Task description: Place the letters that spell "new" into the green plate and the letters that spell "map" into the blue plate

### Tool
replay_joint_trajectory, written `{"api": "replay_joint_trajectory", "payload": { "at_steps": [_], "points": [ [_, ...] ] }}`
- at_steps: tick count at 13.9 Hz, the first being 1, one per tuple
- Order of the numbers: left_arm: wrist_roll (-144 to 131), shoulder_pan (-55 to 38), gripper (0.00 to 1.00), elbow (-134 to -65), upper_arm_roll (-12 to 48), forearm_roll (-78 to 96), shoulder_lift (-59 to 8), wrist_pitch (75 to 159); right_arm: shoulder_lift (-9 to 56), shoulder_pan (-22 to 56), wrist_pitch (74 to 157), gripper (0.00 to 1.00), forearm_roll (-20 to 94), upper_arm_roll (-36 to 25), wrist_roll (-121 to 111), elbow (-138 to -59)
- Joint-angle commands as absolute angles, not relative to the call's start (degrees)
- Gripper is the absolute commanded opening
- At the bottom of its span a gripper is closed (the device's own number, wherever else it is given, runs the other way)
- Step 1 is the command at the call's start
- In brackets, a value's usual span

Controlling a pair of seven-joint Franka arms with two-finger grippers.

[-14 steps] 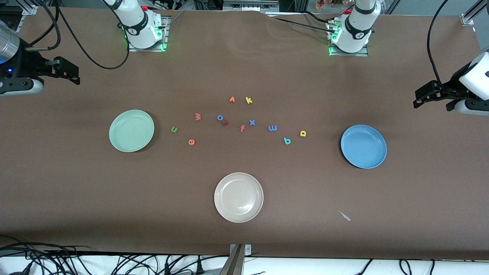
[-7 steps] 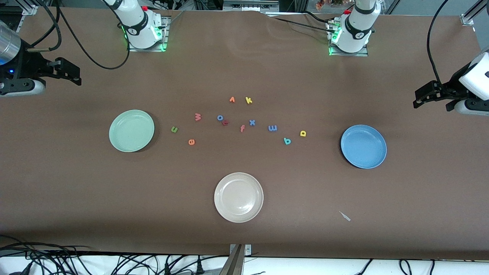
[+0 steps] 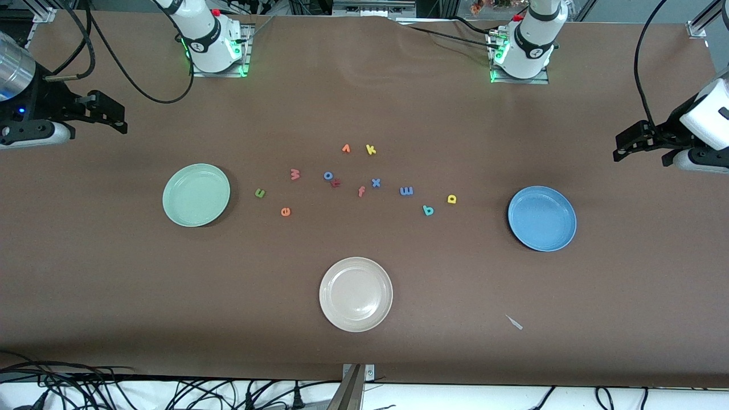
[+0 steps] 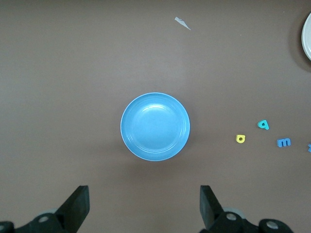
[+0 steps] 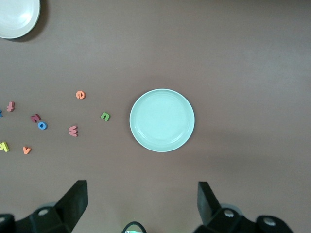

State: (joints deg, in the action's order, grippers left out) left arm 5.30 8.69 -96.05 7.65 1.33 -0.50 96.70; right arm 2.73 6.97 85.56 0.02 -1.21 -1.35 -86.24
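The green plate [image 3: 196, 195] [image 5: 162, 120] lies toward the right arm's end, the blue plate [image 3: 541, 218] [image 4: 155, 126] toward the left arm's end. Between them lie the olive n [image 3: 259, 193], orange e [image 3: 285, 212], pinkish w [image 3: 294, 173], blue m [image 3: 406, 191], yellow a [image 3: 451, 199] and teal p [image 3: 428, 210]. The right gripper [image 3: 117, 117] [image 5: 142, 204] hangs open and empty over bare table at its end, the left gripper [image 3: 623, 147] [image 4: 144, 206] likewise at the other end.
A cream-white plate [image 3: 356, 294] sits nearer the front camera, mid-table. Other letters lie among the task ones: orange v [image 3: 345, 148], yellow k [image 3: 370, 150], blue o [image 3: 328, 175], dark red letter [image 3: 336, 183], pinkish-red f [image 3: 361, 191], blue x [image 3: 375, 183]. A pale scrap [image 3: 514, 322] lies near the front.
The right gripper has crept a little toward the table's middle; the left gripper has shifted only slightly. Plates and letters have not moved.
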Motion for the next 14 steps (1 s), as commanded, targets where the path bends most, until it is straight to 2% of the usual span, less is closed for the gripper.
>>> {"api": "replay_joint_trajectory", "payload": {
  "at_steps": [1,14],
  "points": [
    [6.3,8.8,1.00,-95.9,7.8,1.7,-0.5,96.9,3.0,6.9,86.0,1.00,0.9,-1.1,-1.1,-86.5],
    [6.3,8.8,1.00,-96.1,8.3,1.5,-0.9,96.9,2.5,6.9,85.2,1.00,0.9,-1.3,-1.3,-86.4]
  ]
}}
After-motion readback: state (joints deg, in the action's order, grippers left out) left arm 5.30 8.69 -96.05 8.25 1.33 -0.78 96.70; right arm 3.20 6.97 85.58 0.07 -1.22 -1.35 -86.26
